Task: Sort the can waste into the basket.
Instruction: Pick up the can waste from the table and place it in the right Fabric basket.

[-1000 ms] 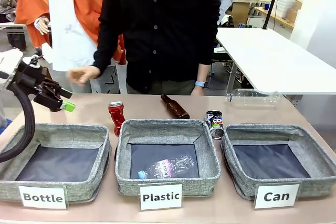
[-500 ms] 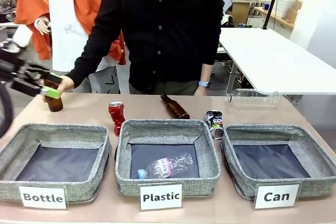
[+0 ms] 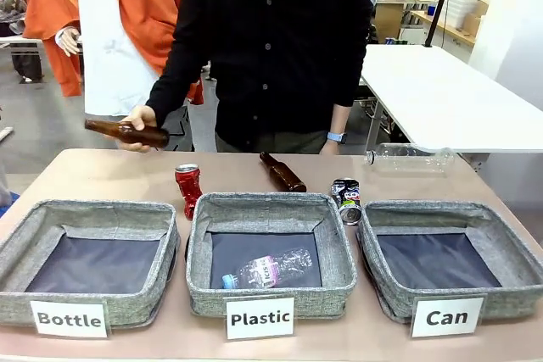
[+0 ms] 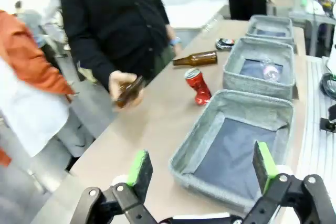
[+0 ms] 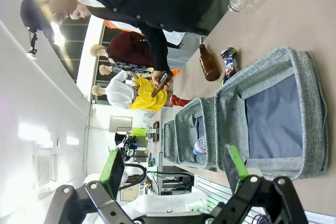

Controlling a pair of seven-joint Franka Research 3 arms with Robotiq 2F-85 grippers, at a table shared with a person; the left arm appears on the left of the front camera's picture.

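Note:
The red crushed can [image 3: 187, 188] stands on the table behind the gap between the "Bottle" and "Plastic" baskets. The black and silver can [image 3: 346, 200] lies by the far left corner of the "Can" basket [image 3: 392, 292], whose dark base is bare. In the left wrist view my left gripper [image 4: 201, 167] is open and holds nothing, hovering off the table's end near the "Bottle" basket [image 4: 231, 109], with the red can [image 4: 198, 86] beyond. My right gripper [image 5: 174, 169] is open too, off to the side of the "Can" basket [image 5: 313, 109], with the black can [image 5: 229, 59] farther off.
The person's hand holds a brown bottle [image 3: 127, 132] level above the table's far left. Another brown bottle [image 3: 282, 173] lies behind the "Plastic" basket [image 3: 270, 207], which contains a clear bottle [image 3: 270, 270]. A large clear bottle [image 3: 407, 157] lies at the far right.
My left gripper has drawn back out of the front view to the left. The person's hand grasped a brown bottle on the table's left end, then lifted it and turned it level.

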